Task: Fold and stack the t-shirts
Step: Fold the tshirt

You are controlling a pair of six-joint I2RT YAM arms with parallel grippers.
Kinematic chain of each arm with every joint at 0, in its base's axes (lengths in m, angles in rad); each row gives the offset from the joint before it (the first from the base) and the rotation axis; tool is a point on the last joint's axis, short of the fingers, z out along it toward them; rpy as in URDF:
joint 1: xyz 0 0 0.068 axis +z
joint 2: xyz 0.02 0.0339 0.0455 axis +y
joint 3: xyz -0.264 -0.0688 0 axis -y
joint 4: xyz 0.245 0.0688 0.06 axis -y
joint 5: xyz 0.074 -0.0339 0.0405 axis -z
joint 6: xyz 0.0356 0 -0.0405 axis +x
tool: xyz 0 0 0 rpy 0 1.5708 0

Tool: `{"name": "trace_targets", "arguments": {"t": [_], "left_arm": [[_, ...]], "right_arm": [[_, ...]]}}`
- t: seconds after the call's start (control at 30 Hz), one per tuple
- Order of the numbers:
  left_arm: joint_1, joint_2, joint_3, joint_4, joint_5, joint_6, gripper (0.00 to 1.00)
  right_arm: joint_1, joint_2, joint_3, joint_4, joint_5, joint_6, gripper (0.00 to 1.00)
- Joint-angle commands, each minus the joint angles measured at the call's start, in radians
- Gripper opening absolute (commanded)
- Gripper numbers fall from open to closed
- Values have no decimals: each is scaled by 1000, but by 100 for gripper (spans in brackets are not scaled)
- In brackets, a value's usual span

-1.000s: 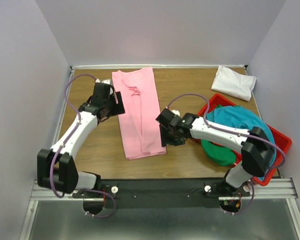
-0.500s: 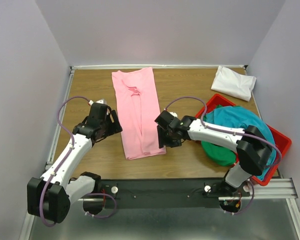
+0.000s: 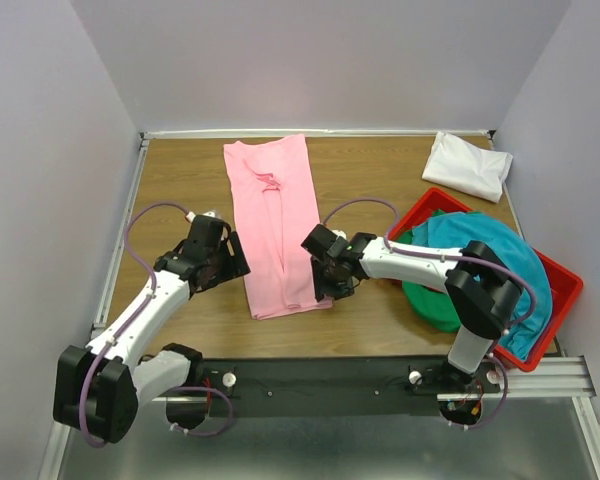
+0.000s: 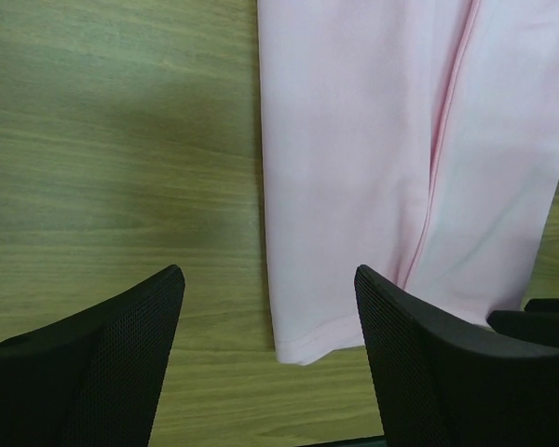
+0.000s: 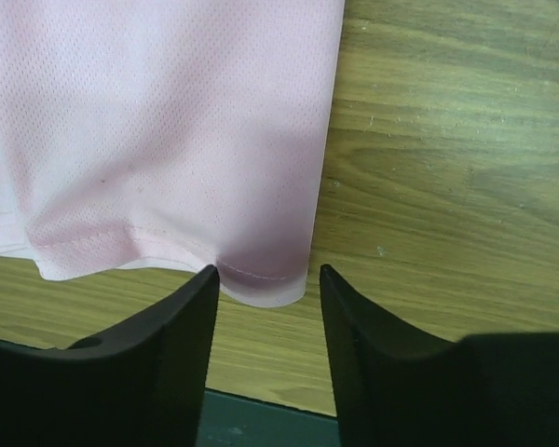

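At left, the left gripper (image 4: pixel 270 289) hangs, jaws spread, beside the half-folded pink t-shirt (image 3: pixel 275 225); the right gripper (image 5: pixel 265 279) is closing its jaws around the lower corner of it. At upper right the white t-shirt (image 3: pixel 468 165) lies folded; the teal t-shirt (image 3: pixel 490 250) and the green t-shirt (image 3: pixel 430 305) wait in the bin (image 3: pixel 572 283).

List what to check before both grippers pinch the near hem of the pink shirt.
1. Pink t-shirt lies flat as a long strip on the table: ok.
2. Left gripper open, the near left hem corner in line with its gap: ok.
3. Right gripper open, the near right hem corner at its gap: ok.
4. Both grippers low enough to catch the cloth: cannot tell.
5. White t-shirt and red bin lie apart from the pink t-shirt: ok.
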Motion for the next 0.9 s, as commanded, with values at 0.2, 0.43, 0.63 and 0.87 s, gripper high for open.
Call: {"name": "trace_targets", "arguments": {"t": [0.2, 0.43, 0.63, 0.87], "left_arm": [[-107, 29, -81, 27, 21, -92, 79], [-161, 66, -87, 21, 1, -132, 77], [-222, 69, -109, -1, -11, -206, 67], [-271, 82, -104, -25, -34, -270, 62]], "right_arm": [[0, 10, -22, 16, -23, 26, 40], [0, 16, -37, 16, -25, 12, 31], [-2, 11, -54, 16, -17, 0, 10], [-17, -13, -75, 13, -9, -9, 5]]}}
